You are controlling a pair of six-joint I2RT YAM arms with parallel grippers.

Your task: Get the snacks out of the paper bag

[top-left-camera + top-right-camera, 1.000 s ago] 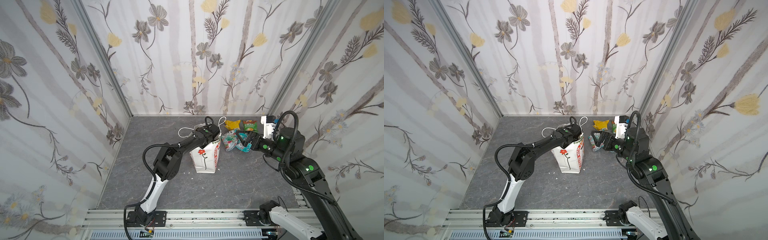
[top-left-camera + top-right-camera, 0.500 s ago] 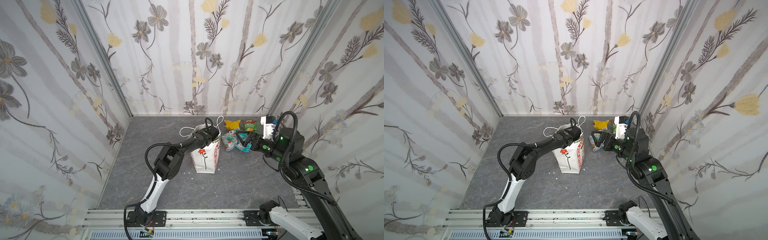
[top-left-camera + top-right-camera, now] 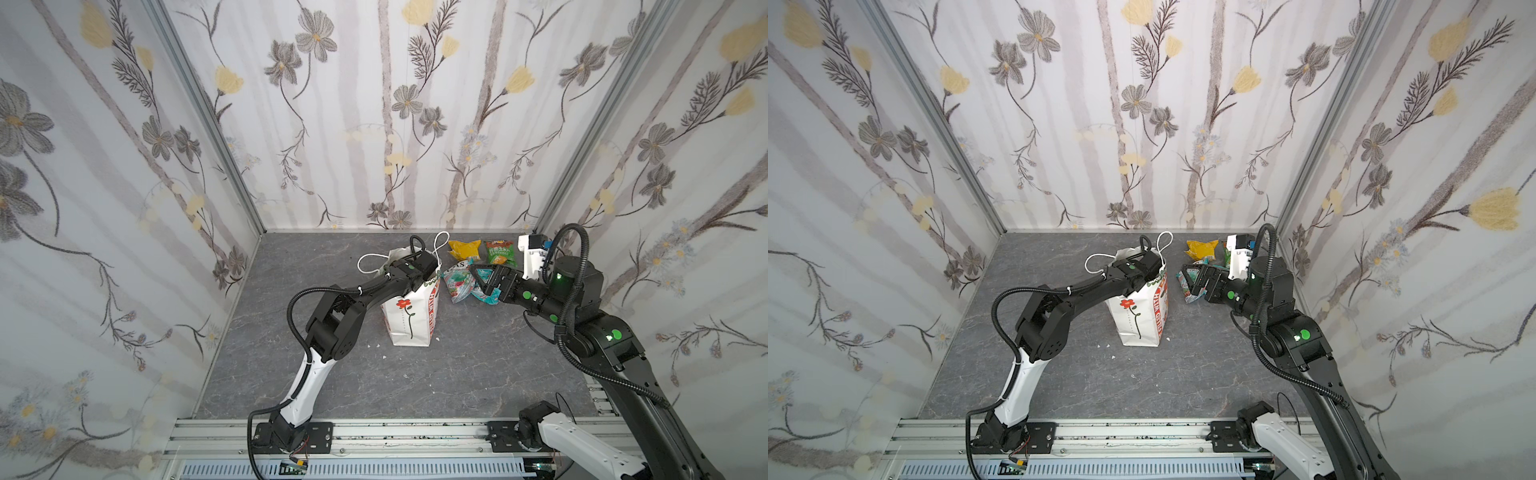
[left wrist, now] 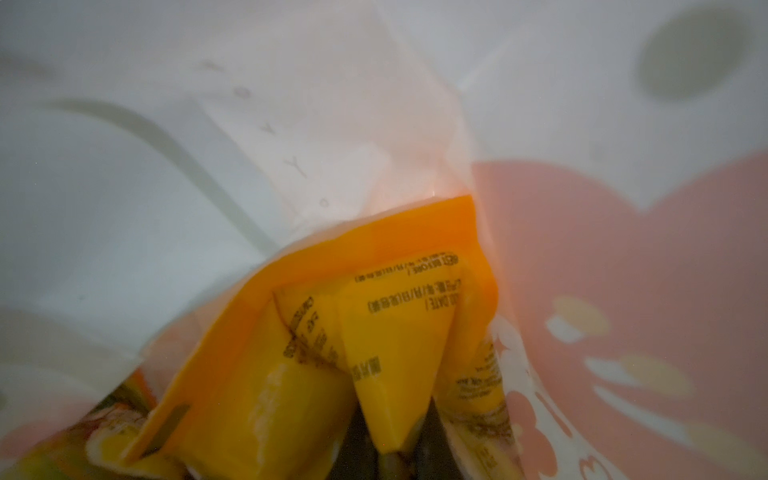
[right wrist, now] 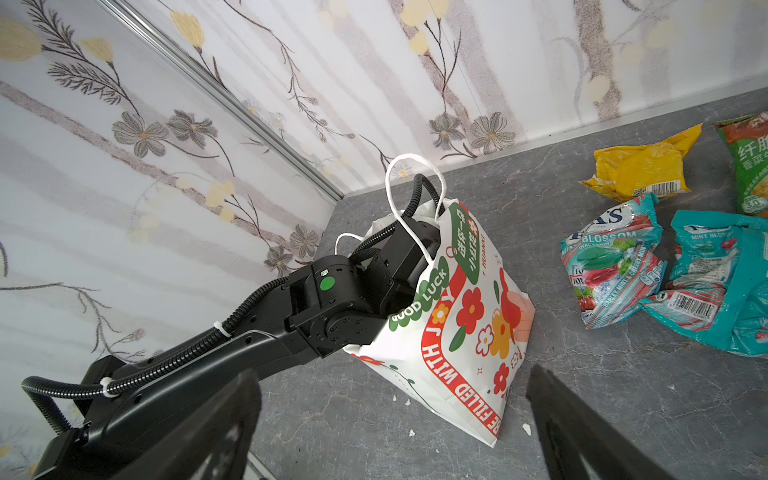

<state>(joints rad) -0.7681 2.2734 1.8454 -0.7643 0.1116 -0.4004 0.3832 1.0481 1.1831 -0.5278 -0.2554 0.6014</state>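
Note:
The white paper bag (image 3: 409, 320) (image 3: 1138, 316) (image 5: 457, 340) stands upright mid-table. My left arm reaches down into its mouth, so in both top views the bag hides that gripper. Inside the bag, my left gripper (image 4: 392, 446) is shut on a fold of the orange snack packet (image 4: 291, 374). Right of the bag lie a yellow packet (image 3: 463, 248) (image 5: 640, 168), a green-and-red packet (image 3: 500, 252), a white-teal packet (image 5: 611, 266) and a teal packet (image 5: 719, 282). Above those last two hovers my right gripper (image 3: 478, 276) (image 5: 395, 436), open and holding nothing.
Patterned walls close the table on three sides, with the back right corner just behind the loose packets. The bag's cord handles (image 3: 368, 262) loop out on either side of its mouth. Small white crumbs (image 3: 384, 357) lie in front of the bag.
My left gripper has closed on the orange packet inside the bag. The right arm has stayed where it was, still open.

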